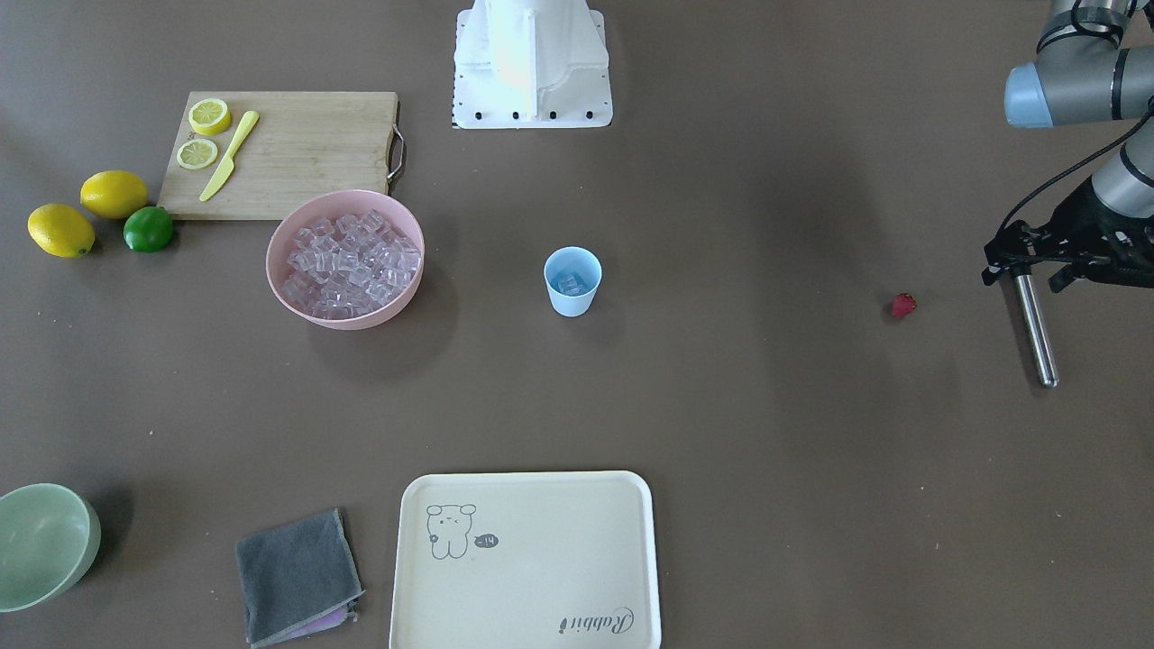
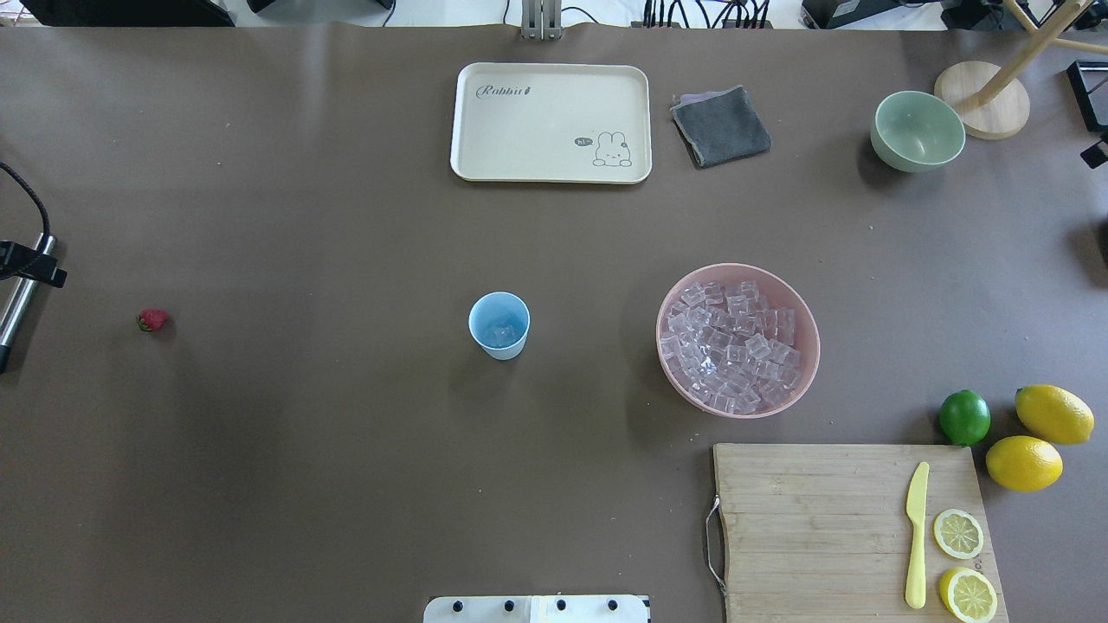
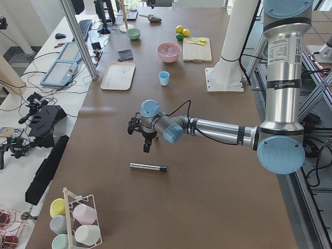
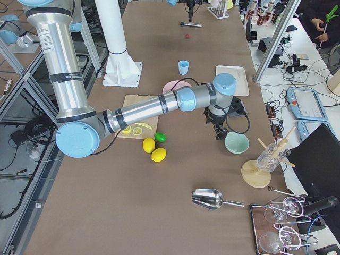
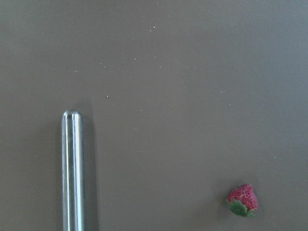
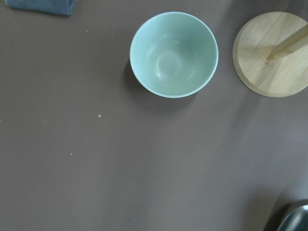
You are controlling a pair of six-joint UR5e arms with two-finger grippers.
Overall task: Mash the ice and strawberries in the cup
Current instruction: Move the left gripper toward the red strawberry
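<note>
Left gripper (image 1: 1026, 270) hovers open, empty, over the steel rod (image 1: 1035, 329); right gripper (image 4: 218, 134) open; cup (image 1: 572, 306) holds ice (image 1: 571, 285), strawberry (image 1: 903, 306) outside, nothing mashed

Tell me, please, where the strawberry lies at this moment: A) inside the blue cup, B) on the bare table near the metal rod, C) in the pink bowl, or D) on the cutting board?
B: the strawberry lies on the table, apart from the rod, and the cup shows only ice inside.
</note>
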